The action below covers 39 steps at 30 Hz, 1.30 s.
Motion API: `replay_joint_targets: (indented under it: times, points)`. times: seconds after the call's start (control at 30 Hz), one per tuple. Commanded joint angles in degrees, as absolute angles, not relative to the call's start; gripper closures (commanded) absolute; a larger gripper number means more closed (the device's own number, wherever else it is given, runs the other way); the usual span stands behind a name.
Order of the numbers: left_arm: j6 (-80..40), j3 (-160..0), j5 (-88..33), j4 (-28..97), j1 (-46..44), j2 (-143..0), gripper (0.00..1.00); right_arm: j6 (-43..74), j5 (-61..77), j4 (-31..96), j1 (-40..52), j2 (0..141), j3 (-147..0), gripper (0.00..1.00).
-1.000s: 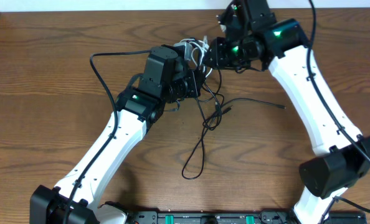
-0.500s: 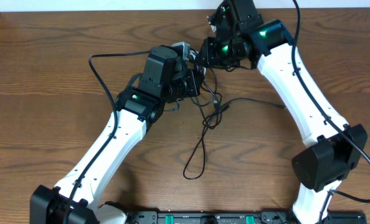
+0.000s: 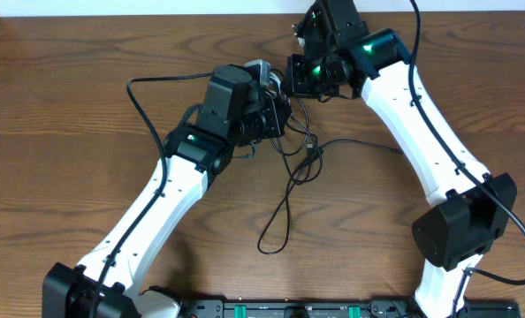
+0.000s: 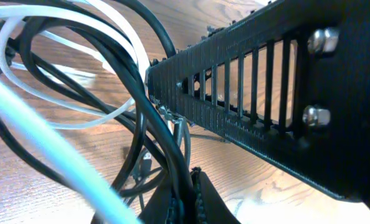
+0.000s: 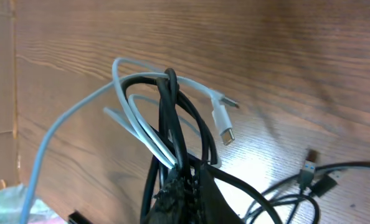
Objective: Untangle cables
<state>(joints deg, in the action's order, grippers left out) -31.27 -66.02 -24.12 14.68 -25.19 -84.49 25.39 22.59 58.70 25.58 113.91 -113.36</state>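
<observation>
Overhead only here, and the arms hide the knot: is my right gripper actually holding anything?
Observer: No. The right gripper is shut on nothing.
Operator: Is the white cable's plug caught in the loops?
Observer: No, the plug sticks out free beside them.
Operator: And the left?
Observer: The left gripper is shut on black cables.

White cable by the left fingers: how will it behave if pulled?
Probably floppy: the white cable curls in loose loops by the left fingers. Likely light, being thin. May snag: it threads through the black cables.
</observation>
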Motion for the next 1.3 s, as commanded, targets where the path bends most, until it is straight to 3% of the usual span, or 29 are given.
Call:
replay_joint_targets:
  times: [0.0,0.3,0.87,1.1,1.27]
  points:
    - [-29.08,-66.24,-26.13,13.82,-24.99,-83.24,0.92,22.31,20.01,60.31,24.84,114.43,-113.14,0.99]
    - [-27.4,-66.24,-12.14,20.58,-19.09,-83.24,0.92,16.14,20.03,65.56,14.35,109.97,-113.8,0.99]
    - [-25.08,-66.24,-4.49,22.24,-16.29,-83.24,0.92,11.92,29.28,70.41,-4.03,99.0,-113.82,0.99]
    - [-25.08,-66.24,-15.38,19.05,-16.43,-83.24,0.92,10.37,32.53,73.17,-4.05,98.56,-113.78,0.98]
    - [-25.78,-66.24,-31.81,10.52,-16.47,-83.24,0.92,9.52,32.51,73.36,1.41,99.37,-113.67,0.8]
